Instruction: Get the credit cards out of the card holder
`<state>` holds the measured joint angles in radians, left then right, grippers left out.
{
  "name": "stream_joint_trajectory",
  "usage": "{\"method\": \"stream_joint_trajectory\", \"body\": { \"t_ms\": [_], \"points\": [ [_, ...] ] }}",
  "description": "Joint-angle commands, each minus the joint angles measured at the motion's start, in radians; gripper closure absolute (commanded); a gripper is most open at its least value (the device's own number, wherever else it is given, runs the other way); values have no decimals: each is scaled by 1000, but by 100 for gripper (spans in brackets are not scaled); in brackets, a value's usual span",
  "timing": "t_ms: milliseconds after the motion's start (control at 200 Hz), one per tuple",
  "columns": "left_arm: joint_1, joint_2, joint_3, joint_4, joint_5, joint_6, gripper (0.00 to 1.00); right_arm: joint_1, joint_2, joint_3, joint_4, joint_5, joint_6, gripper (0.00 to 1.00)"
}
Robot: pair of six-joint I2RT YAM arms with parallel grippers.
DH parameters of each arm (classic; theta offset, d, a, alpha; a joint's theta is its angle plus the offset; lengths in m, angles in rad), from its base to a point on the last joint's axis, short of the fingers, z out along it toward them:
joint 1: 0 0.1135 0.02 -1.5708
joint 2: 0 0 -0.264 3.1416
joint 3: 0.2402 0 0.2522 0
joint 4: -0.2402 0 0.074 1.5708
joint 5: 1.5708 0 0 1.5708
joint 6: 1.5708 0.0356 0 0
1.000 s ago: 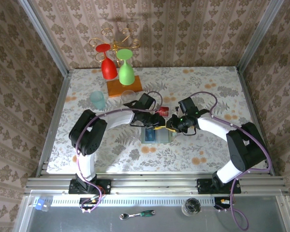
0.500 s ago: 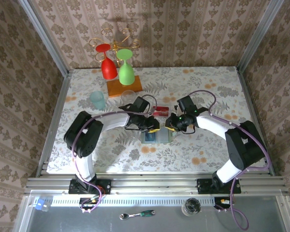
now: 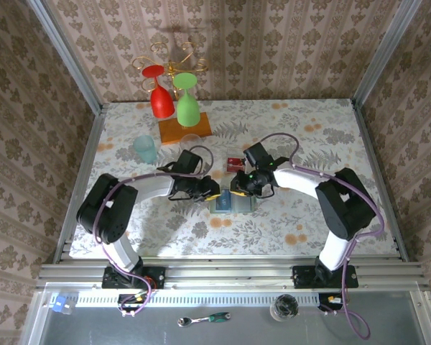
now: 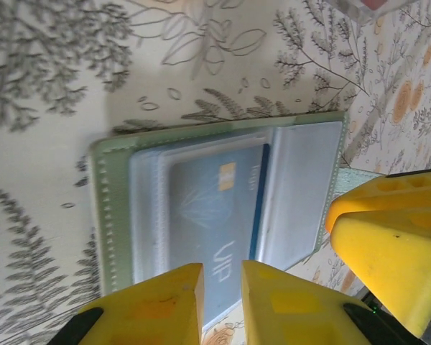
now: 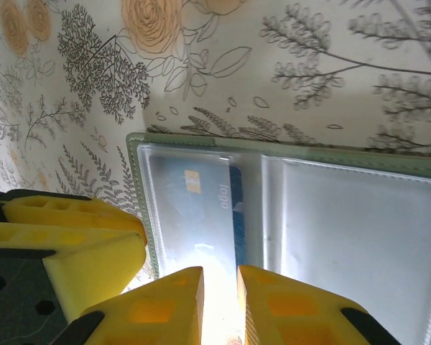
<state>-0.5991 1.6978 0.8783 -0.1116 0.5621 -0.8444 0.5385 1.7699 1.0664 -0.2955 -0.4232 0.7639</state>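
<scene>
The card holder (image 3: 234, 203) lies open and flat on the floral table (image 3: 309, 129), near its centre, between the two arms. A blue card (image 4: 208, 215) sits in one of its two translucent pocket panels. In the top view this is the left panel, and the other panel looks bare. A small red object lies on the table just beyond the holder, apart from it.

I see the left gripper (image 4: 223, 277) low over the far left corner of the card-bearing panel. Its yellow fingers stand close together with a narrow slit between them, and I cannot tell whether they pinch anything.

The right gripper (image 5: 220, 280) hangs over the far edge of the bare panel, by the fold, just beside the left gripper. Its fingers are equally close, and glare hides any contact.

A teal cup (image 3: 145, 149) stands well to the left.
</scene>
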Motion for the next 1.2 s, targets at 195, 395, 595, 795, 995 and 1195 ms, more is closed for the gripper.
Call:
{"method": "stream_joint_trajectory", "body": {
  "t_ms": [195, 395, 595, 795, 995, 1195],
  "points": [
    [17, -13, -61, 92, 27, -16, 85, 26, 65, 66, -54, -1, 1, 80],
    [16, 3, -64, 108, 36, -19, 92, 26, 79, 69, -58, -2, -6, 80],
    [18, 30, -60, 64, 17, 4, 97, 26, 93, 72, -53, -6, -7, 80],
    [19, 52, -62, 56, 12, 8, 99, 27, 106, 73, -53, -12, -10, 80],
    [18, 54, -63, 41, 4, 11, 100, 28, 115, 72, -51, -20, -17, 79],
    [18, 53, -58, 36, 4, 15, 100, 28, 125, 67, -35, -41, -26, 79]
  ]
}}
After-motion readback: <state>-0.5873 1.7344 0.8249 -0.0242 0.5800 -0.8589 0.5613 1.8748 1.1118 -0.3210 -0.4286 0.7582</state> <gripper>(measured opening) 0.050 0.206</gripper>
